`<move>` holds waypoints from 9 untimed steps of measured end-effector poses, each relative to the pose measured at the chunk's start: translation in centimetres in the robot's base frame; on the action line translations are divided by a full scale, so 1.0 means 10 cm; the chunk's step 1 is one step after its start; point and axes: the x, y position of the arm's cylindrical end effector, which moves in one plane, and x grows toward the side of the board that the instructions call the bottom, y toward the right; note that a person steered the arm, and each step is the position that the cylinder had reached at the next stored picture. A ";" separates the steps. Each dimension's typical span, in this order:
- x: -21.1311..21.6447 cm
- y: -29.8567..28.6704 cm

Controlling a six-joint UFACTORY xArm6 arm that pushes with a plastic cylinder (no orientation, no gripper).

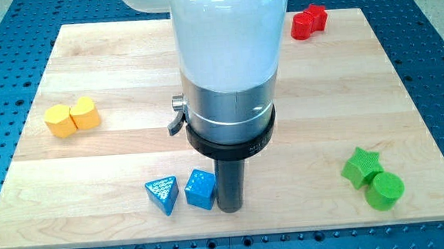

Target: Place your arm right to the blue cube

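The blue cube point(200, 189) lies on the wooden board point(127, 92) near the view's bottom, left of centre. A blue triangular block point(163, 195) lies just to its left. My tip point(229, 209) is the lower end of the dark rod, which hangs from the large white and silver arm body. The tip stands on the board right beside the cube's right side, touching it or nearly so.
Two yellow blocks point(72, 117) sit together at the view's left. Two red blocks lie at the top right. A green star point(361, 167) and a green cylinder point(384, 190) sit at the bottom right. Blue perforated table surrounds the board.
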 end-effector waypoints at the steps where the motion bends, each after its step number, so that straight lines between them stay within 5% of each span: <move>1: 0.00 0.00; 9: -0.01 0.06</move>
